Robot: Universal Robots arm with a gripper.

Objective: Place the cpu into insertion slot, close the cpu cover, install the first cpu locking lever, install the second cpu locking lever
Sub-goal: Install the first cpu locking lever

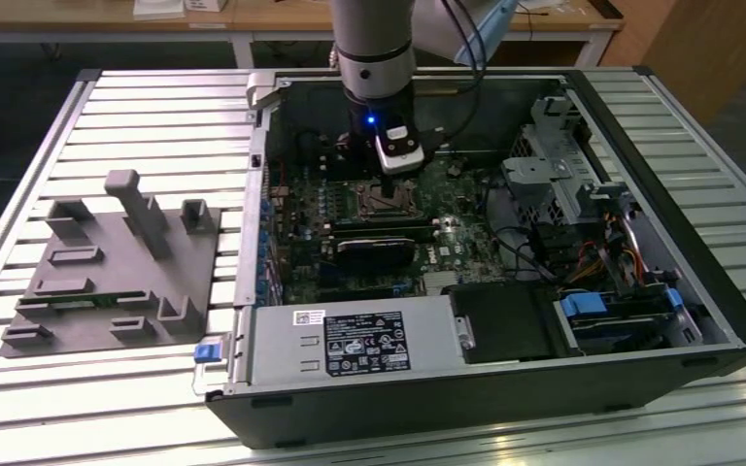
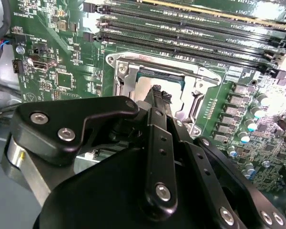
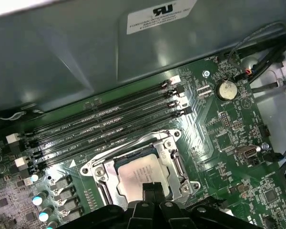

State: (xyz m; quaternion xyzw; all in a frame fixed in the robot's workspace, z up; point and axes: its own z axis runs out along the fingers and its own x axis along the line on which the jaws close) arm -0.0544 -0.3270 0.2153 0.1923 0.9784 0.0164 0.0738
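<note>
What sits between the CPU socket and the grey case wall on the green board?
In the first wrist view, four long black memory slots run between the socket and the case wall.

The cpu [image 3: 139, 177], a flat square chip with a pale silvery face, lies level in the slot [image 3: 174, 164], a square socket with a silvery rim set in the green board beside the long black memory rails. The cover [image 3: 138, 143], a thin silvery frame with a large square window, lies down around the chip; its face shows through the window in both wrist views.
</note>
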